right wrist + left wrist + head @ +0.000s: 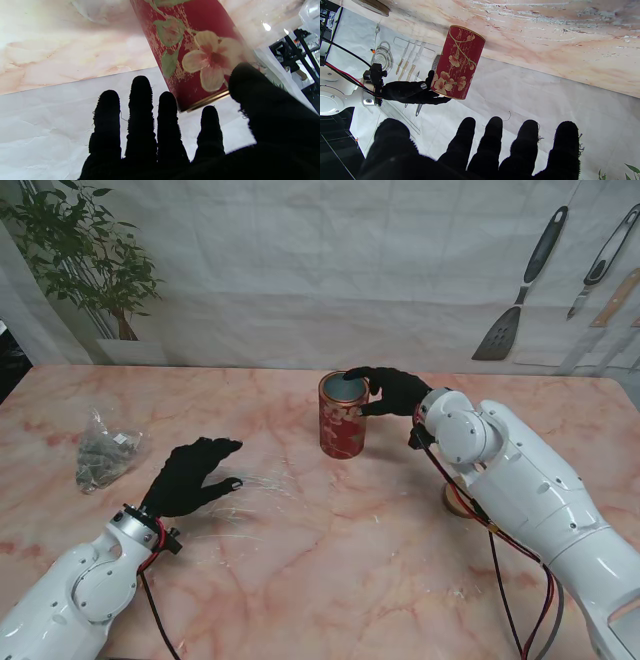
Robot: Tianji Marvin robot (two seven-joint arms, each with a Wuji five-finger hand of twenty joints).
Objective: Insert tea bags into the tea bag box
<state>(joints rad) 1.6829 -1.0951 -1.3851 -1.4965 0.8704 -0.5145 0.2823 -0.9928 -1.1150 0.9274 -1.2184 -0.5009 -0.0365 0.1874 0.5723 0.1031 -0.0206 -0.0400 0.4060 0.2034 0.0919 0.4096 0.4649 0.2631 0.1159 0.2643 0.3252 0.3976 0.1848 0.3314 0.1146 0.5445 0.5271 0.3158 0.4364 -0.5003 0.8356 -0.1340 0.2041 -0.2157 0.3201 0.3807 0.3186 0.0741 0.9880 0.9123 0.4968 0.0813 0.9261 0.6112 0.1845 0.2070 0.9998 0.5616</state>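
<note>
You see glossy white rounded arms, red and black cables at the wrists, and fuzzy black gloves covering the left hand (190, 475) and right hand (395, 390).

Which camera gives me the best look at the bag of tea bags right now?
The stand view: the bag of tea bags lies on the table, left of the left hand. The left wrist view doesn't show it. In the right wrist view, a blurred clear plastic patch might be it; I can't tell.
</note>
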